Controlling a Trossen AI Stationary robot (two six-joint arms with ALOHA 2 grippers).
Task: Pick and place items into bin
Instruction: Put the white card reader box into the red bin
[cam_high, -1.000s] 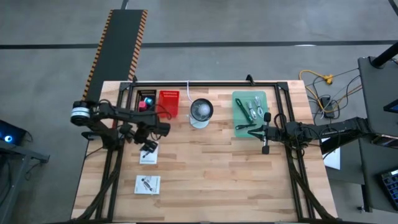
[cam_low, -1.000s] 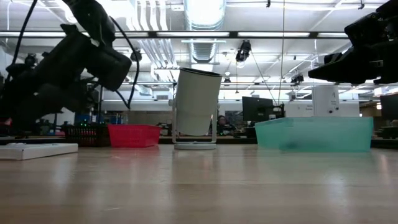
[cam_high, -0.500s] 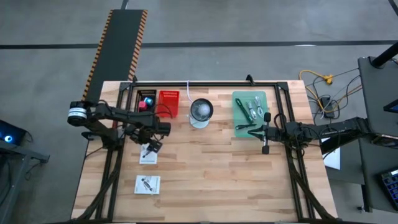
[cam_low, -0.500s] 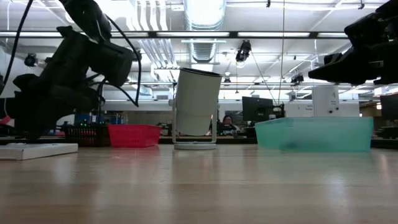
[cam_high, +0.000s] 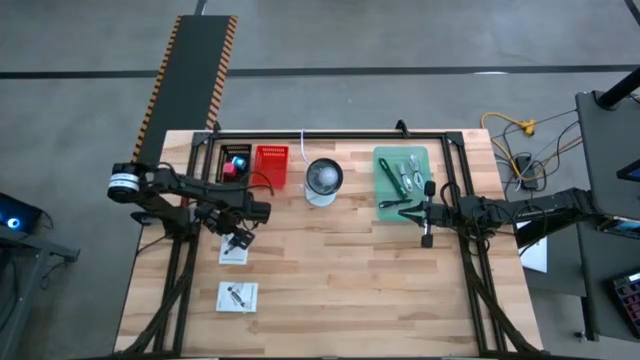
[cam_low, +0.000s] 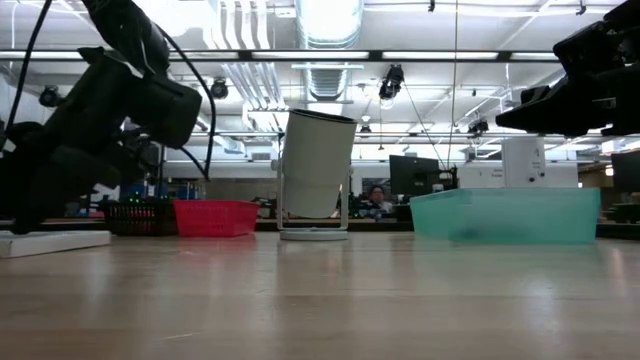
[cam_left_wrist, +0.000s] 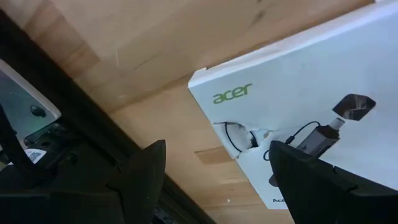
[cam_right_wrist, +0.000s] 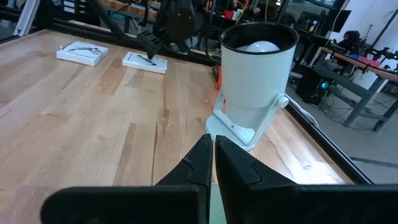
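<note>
My left pincer (cam_high: 238, 239), fingers spread wide, is down on a white card (cam_left_wrist: 298, 106) bearing dark parts, touching it. My right pincer (cam_high: 403, 206), fingers together, waits beside the green bin (cam_high: 401, 177).

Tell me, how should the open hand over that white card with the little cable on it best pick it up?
Probably by its edges, from straight above. The white card lies flat on the table, so only its thin rim offers a hold. The left hand is down on it, open, the fingers standing astride one corner; closing across the narrow side looks safest.
</note>
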